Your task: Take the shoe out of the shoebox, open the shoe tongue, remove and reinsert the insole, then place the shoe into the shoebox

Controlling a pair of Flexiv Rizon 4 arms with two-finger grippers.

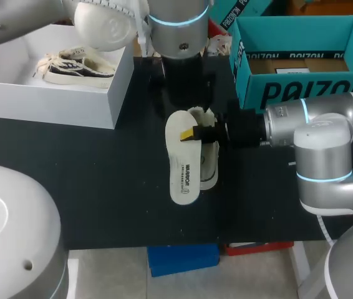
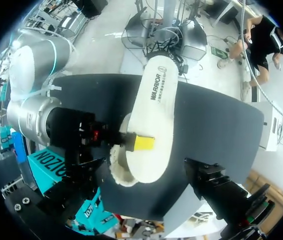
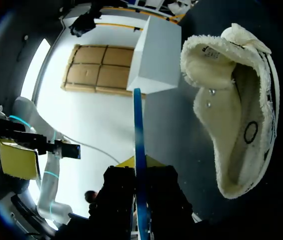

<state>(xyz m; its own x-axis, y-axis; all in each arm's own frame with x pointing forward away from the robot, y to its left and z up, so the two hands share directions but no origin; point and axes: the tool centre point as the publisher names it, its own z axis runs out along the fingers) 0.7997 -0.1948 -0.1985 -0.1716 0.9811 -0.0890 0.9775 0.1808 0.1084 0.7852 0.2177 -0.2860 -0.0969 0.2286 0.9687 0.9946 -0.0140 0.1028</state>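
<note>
A cream fleece-lined shoe (image 1: 210, 163) lies on the black table (image 1: 101, 180) at the middle. My right gripper (image 1: 196, 132) is shut on the edge of its white insole (image 1: 183, 168), which hangs flat over the shoe and hides part of it. In the right wrist view the insole (image 3: 139, 135) shows edge-on as a thin blue strip between the fingers, with the shoe (image 3: 236, 100) beside it. From above, the left wrist view shows the insole (image 2: 154, 115), the right gripper (image 2: 142, 142) and the fleece collar (image 2: 117, 172). My left gripper (image 2: 216, 190) is open above them, holding nothing.
A white shoebox (image 1: 117, 81) at the back left holds a second shoe (image 1: 77, 67). A teal box (image 1: 301, 93) stands at the back right, just behind my right arm (image 1: 301, 121).
</note>
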